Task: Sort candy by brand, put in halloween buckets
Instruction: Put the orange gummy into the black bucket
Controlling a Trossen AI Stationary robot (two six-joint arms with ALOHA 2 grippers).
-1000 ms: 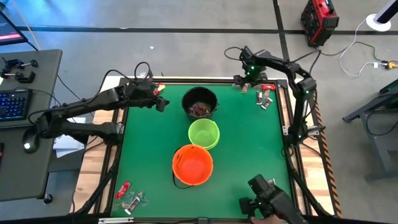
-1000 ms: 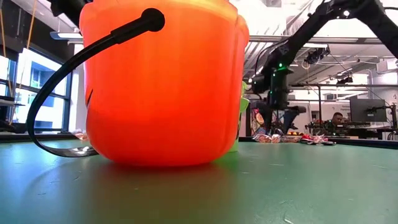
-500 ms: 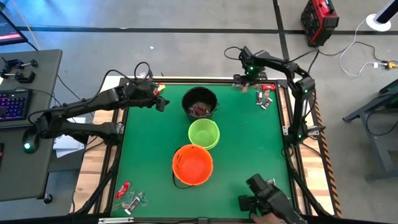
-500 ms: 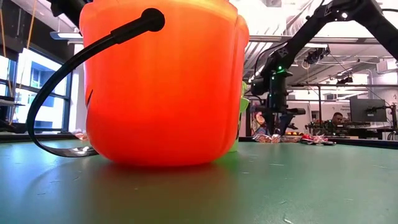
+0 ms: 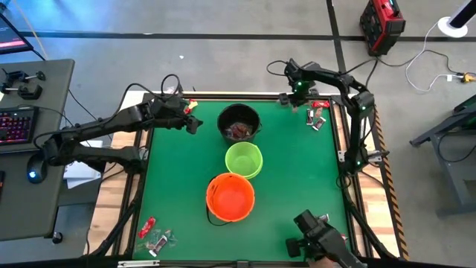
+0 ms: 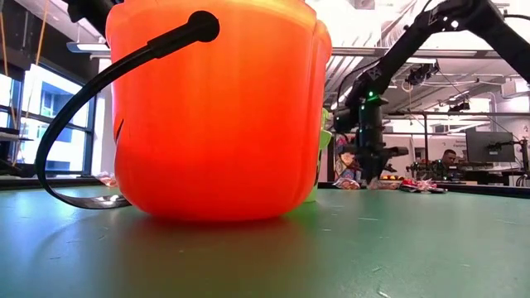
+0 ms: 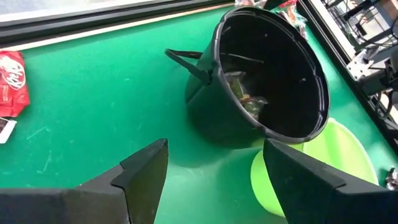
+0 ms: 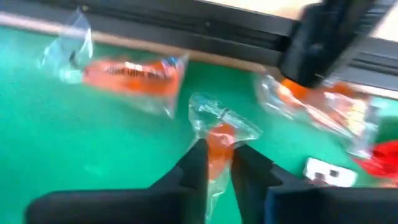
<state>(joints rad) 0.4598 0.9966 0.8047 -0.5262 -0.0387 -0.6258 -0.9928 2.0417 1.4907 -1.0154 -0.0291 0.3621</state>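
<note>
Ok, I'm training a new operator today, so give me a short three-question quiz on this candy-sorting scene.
1. True or false: the right pincer is closed on a clear-wrapped orange candy.
2. Which bucket already holds candy? A) black bucket B) green bucket C) orange bucket
3. Fill in: the left pincer, fingers apart, holds ____.

Key: 1 true; 2 A; 3 nothing.

Black (image 5: 239, 122), lime green (image 5: 243, 160) and orange (image 5: 230, 196) buckets stand in line mid-table; wrapped candy (image 5: 317, 115) lies scattered at corners.
</note>
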